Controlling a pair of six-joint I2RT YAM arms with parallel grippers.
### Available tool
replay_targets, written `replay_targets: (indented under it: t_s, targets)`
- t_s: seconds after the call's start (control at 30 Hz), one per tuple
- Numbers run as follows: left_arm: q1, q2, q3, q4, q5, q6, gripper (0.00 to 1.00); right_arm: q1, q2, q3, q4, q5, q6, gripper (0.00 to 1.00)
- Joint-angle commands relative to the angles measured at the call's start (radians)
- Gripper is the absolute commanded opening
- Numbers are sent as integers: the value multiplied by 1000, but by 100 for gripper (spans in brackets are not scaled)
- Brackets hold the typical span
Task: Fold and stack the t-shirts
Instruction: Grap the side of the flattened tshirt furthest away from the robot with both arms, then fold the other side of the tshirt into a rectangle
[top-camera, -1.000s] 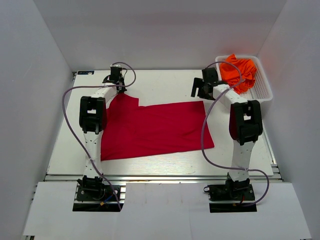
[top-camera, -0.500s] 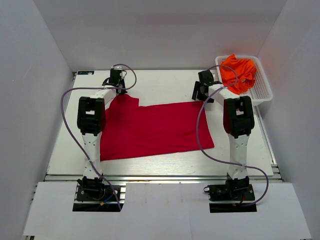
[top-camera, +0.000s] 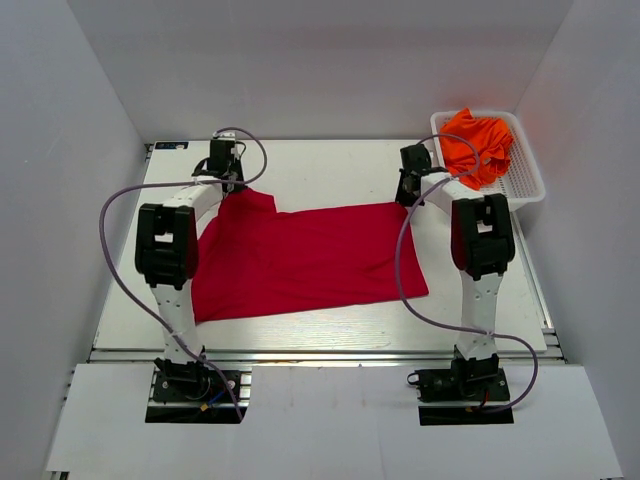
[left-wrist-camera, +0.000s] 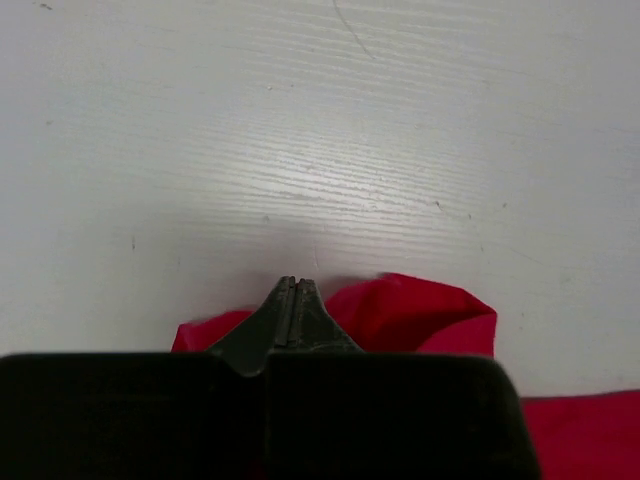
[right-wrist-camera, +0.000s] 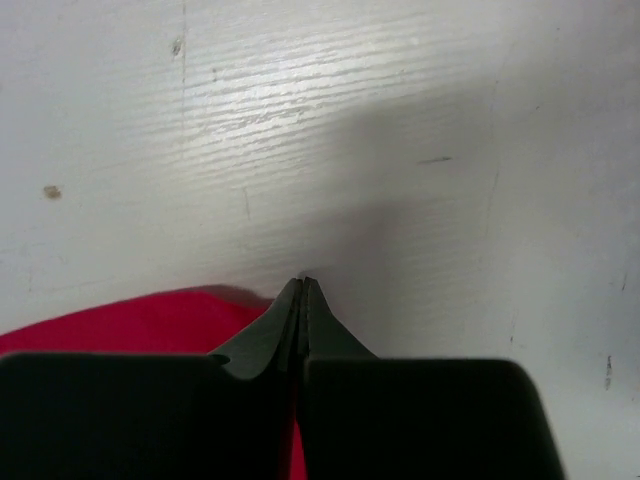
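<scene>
A crimson red t-shirt (top-camera: 310, 255) lies spread across the white table (top-camera: 320, 170). My left gripper (top-camera: 231, 187) sits at the shirt's far left corner. In the left wrist view its jaws (left-wrist-camera: 297, 283) are shut, with red cloth (left-wrist-camera: 425, 315) bunched around them. My right gripper (top-camera: 405, 197) is at the far right corner. Its jaws (right-wrist-camera: 304, 282) are shut on the shirt's edge (right-wrist-camera: 120, 325), and red shows between the fingers lower down. Crumpled orange t-shirts (top-camera: 480, 140) fill the basket at the back right.
The white mesh basket (top-camera: 530, 185) stands at the table's far right corner, close to my right arm. Grey walls enclose the table on the left, the back and the right. Purple cables loop beside both arms.
My right gripper came down onto the shirt's far right corner and went from open to shut. My left arm swung left, dragging the shirt's left side with it.
</scene>
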Motion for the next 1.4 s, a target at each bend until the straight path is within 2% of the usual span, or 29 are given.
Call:
replay_targets:
  t_s: [0.0, 0.23, 0.37, 0.6, 0.8, 0.93, 1.2, 1.37]
  targets:
    - [0, -118, -60, 38, -9, -16, 0, 9, -101, -55, 81, -34, -23, 0]
    - [-9, -234, -151, 1, -18, -47, 0, 10, -219, -154, 178, -86, -52, 0]
    - [-9, -315, -246, 8, -9, -59, 0, 13, -331, -295, 264, -143, -65, 0]
    - [-9, -463, -373, -72, -35, -107, 0, 10, -430, -383, 268, -161, -66, 0]
    - [-18, -705, -594, -83, -21, -170, 0, 8, -506, -432, 264, -129, -71, 0]
    - [-18, -829, -675, -140, -34, -193, 0, 6, -535, -454, 242, -108, -86, 0]
    - [-18, -1030, -858, -241, 26, -327, 0, 5, -583, -503, 242, -163, -69, 0]
    - [-18, -1118, -974, -221, 103, -372, 0, 5, -589, -501, 221, -169, -65, 0]
